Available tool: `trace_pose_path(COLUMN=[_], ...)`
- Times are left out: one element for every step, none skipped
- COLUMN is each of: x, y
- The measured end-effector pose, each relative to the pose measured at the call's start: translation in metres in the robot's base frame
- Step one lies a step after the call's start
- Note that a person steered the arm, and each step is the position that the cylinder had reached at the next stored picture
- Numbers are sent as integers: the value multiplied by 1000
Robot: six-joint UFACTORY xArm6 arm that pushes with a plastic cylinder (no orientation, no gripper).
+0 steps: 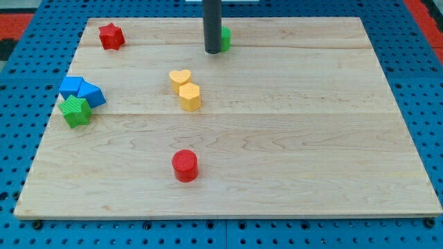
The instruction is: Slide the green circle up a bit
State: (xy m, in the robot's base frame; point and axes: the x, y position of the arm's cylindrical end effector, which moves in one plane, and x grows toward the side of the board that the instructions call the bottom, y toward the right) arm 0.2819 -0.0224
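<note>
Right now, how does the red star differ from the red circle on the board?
The red star has points, while the red circle is a round cylinder. The red star lies near the view's top left corner; the red circle stands near the view's bottom centre. My tip is nearer the star than the circle. Both are red and untouched.

This looks like a robotics lab bench. A pale wooden board (291,138) lies on a blue perforated plate (422,104) with regular rows of mounting holes, the sort of fixture base used for test rigs. Small coloured plastic blocks, such as a red star (111,36) and a yellow heart (180,77), are scattered on the board like trial pieces.
</note>
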Motion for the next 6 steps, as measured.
trace_pose_path(x=[13,17,-27,-1,94,217], y=[26,49,29,45,117,151])
